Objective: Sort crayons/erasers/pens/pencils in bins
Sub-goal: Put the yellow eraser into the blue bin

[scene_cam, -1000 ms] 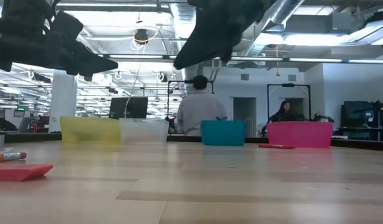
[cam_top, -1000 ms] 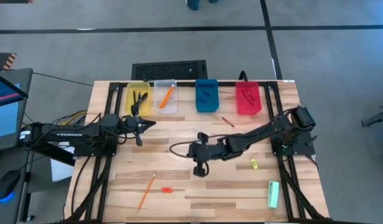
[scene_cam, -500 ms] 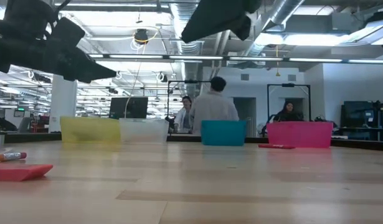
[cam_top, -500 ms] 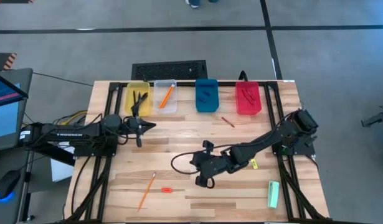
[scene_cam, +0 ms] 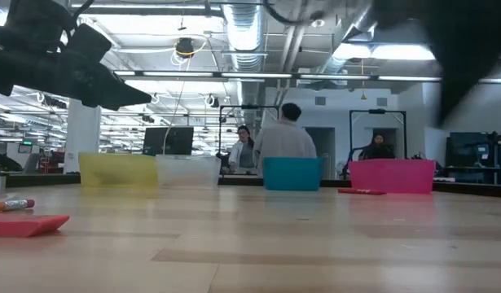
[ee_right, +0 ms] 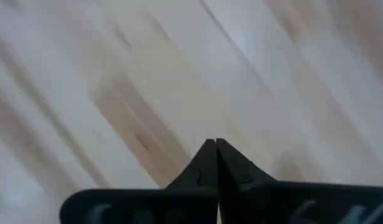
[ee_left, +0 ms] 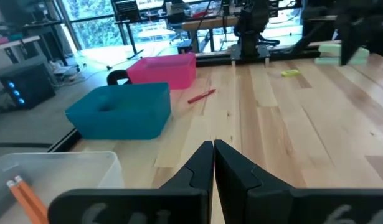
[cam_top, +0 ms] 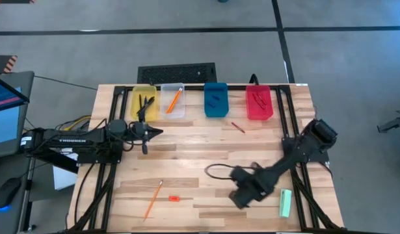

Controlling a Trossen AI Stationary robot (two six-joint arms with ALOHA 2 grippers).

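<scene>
The right gripper (cam_top: 242,197) hangs low over bare wood near the table's front edge, its two dark fingers (ee_right: 214,163) pressed together with nothing between them; the left gripper (cam_top: 159,130), likewise shut and empty, waits just in front of the yellow bin (cam_top: 145,101). Four small rectangular bins stand in a row along the far edge: the yellow one with dark pens in it, the clear bin (cam_top: 173,101) with two orange pencils, the blue bin (cam_top: 216,99), and the red bin (cam_top: 259,103); all look like thin, smooth moulded plastic. Loose items lie on the pale planked table (cam_top: 206,149): a red crayon (cam_top: 237,127) just in front of the bins between blue and red, a long orange pencil (cam_top: 153,199) near the front-left with a tiny red-orange eraser (cam_top: 174,197) beside it, and a pale green bar (cam_top: 285,203) near the right gripper. These things are probably very light; the pencil is stiff, thin and round, so it may roll, and a pinch across its middle seems best; the crayon is likely waxy and brittle and calls for gentle pressure; the eraser should be soft and grippy, taken across its short sides.
</scene>
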